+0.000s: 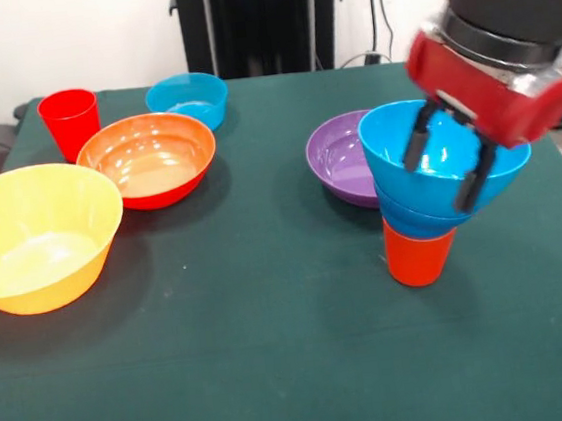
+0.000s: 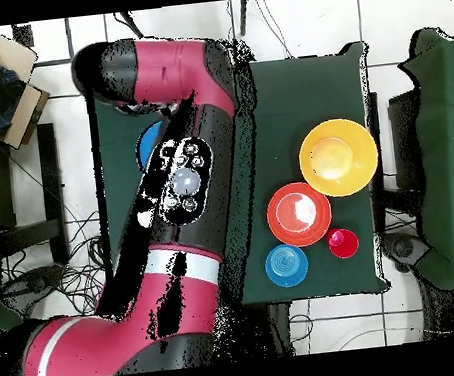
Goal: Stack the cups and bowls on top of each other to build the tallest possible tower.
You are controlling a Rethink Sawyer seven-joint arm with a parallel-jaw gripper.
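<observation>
Looking at the table (image 1: pixel 278 372) w/ its dark green cloth first, biggest thing here. Then my arm (image 2: pixel 185 180), red and black, which from overhead covers most of the stack side, so I'm relying on the front cam for that bit.

Bowls, big to small: large yellow-orange bowl (image 1: pixel 34 236) sits upright at the front view's left, untouched. Large orange-red bowl (image 1: pixel 153 158) just behind it, upright too. Purple bowl (image 1: pixel 341 160) is just beside the tower, partly behind it. Small teal bowl (image 1: pixel 189 97) at the back, near the red cup (image 1: pixel 69 120). All apart from the stack, waiting their turn I'd guess.

The tower (image 1: pixel 431 205): an orange cup (image 1: pixel 419 252) upright as base, a blue bowl nested in another blue bowl (image 1: pixel 427 160) on top. Narrow base under wide bowls, so it looks tippy to me.

Gripper (image 1: pixel 450 160): fingers spread, one tip inside the top bowl, the other outside it by the rim. Not pinching anything I can see. Looks like a release or a steadying pose; can't say which.

Other cups and bowls aren't visible here.
</observation>
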